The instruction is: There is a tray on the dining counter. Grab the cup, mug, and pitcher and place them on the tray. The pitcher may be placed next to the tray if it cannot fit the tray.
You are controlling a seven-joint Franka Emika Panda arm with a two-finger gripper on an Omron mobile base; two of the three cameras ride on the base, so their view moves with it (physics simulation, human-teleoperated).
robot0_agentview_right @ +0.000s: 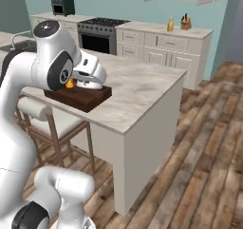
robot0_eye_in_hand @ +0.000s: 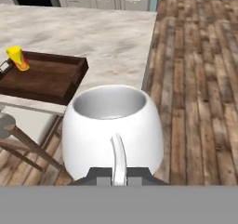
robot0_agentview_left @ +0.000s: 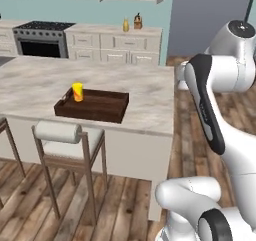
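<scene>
Jaws pinch shut on the handle of the mug [robot0_eye_in_hand: 113, 125], which hangs just ahead of the gripper [robot0_eye_in_hand: 119, 174], past the counter [robot0_eye_in_hand: 93, 37] edge over the floor. Left base view shows the cup [robot0_agentview_left: 77, 92] standing in the tray [robot0_agentview_left: 100, 107], with the pitcher [robot0_agentview_left: 126, 25] on the far wall counter.

A smooth, glossy white-grey mug [robot0_eye_in_hand: 113, 130], ceramic by its look, with a duller grey inside, seen above a floor [robot0_eye_in_hand: 200, 79] of worn, streaked wooden planks. The surface [robot0_agentview_left: 135, 92] has a matt beige marbled stone top. On it, a tray [robot0_agentview_left: 100, 107] of dark brown wood, its grain faintly visible, carries a plain yellow cup [robot0_agentview_left: 77, 92] with a flat, plastic-like finish. A stool [robot0_agentview_left: 65, 142] pairs a pale cushioned seat with brown wooden legs. The stove [robot0_agentview_left: 42, 37] looks like brushed metal.
</scene>
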